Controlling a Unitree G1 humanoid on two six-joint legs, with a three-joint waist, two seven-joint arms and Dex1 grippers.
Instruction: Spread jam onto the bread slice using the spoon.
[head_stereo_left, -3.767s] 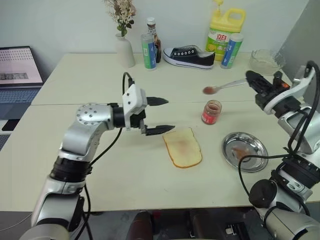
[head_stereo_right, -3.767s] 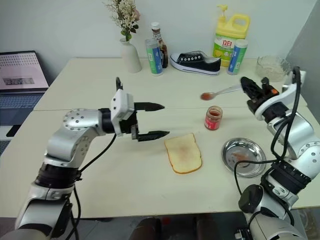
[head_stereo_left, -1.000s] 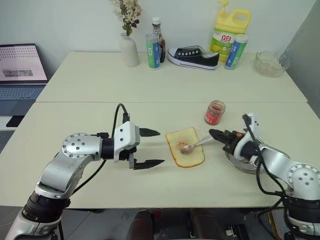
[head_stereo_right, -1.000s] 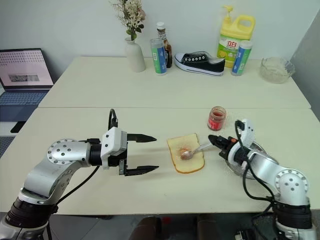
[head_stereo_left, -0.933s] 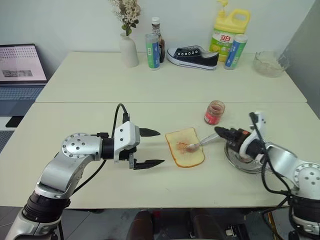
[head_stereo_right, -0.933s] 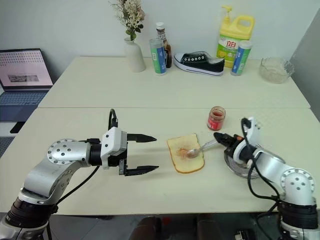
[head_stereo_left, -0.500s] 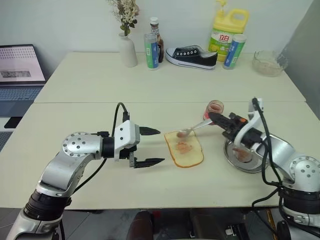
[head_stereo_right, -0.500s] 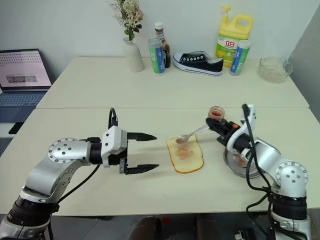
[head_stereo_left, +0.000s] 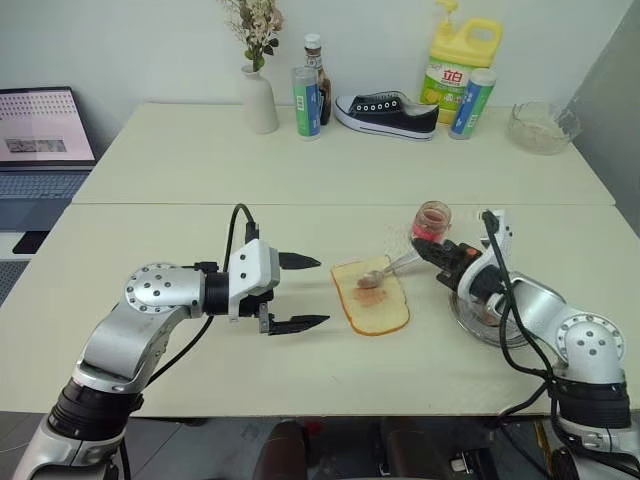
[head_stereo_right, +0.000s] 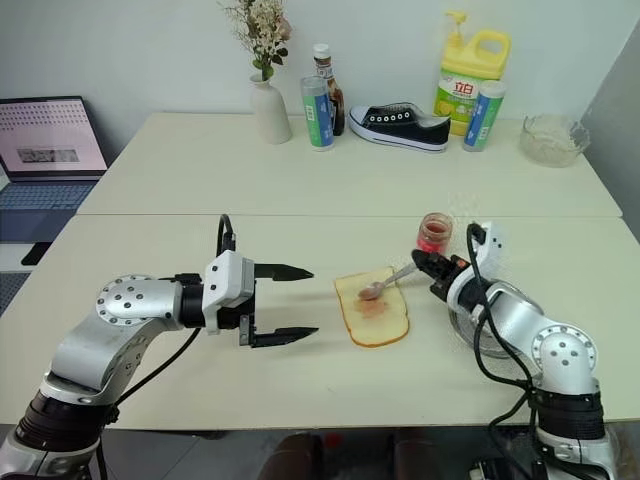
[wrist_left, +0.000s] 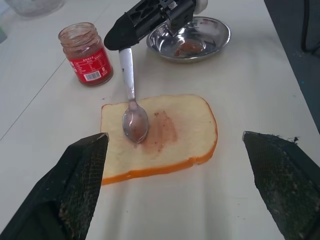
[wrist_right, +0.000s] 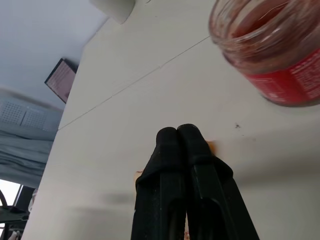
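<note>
The bread slice (head_stereo_left: 370, 297) lies flat near the middle of the pale desk (head_stereo_left: 300, 170), its crust golden and a pink smear of jam (wrist_left: 162, 131) across its pale centre. The right pincer (head_stereo_left: 424, 249) reaches in from the right with its two black fingers pressed together on the thin handle of the spoon (head_stereo_left: 385, 272). The head views show the spoon slanting down toward the slice. The left wrist view gives it more closely: the oval bowl (wrist_left: 135, 125) sits over the bread, at the edge of the smear nearer the jar, and looks to rest on the crumb, though contact is hard to be sure of.

The right wrist view looks along the closed fingertips (wrist_right: 180, 137) and shows no gap between them; the spoon itself is hidden behind them there. It also brings the open jam jar (wrist_right: 270, 55) up close, with red jam on its glass wall and a red label. In the head views the jar (head_stereo_left: 431, 222) stands just beyond the right pincer, apart from the bread.

The left pincer (head_stereo_left: 305, 292) hovers above the desk to the left of the slice, its fingers spread wide and holding nothing; in the left wrist view its two fingertips (wrist_left: 82, 175) frame the bread from either side without touching it.

A round steel dish (wrist_left: 192, 39) with a reddish trace in it sits to the right of the bread, under the right forearm. Along the far edge of the desk stand a white vase (head_stereo_left: 259, 100), bottles (head_stereo_left: 305, 88), a black shoe (head_stereo_left: 388, 112), a yellow jug (head_stereo_left: 447, 60) and a glass bowl (head_stereo_left: 542, 125).
</note>
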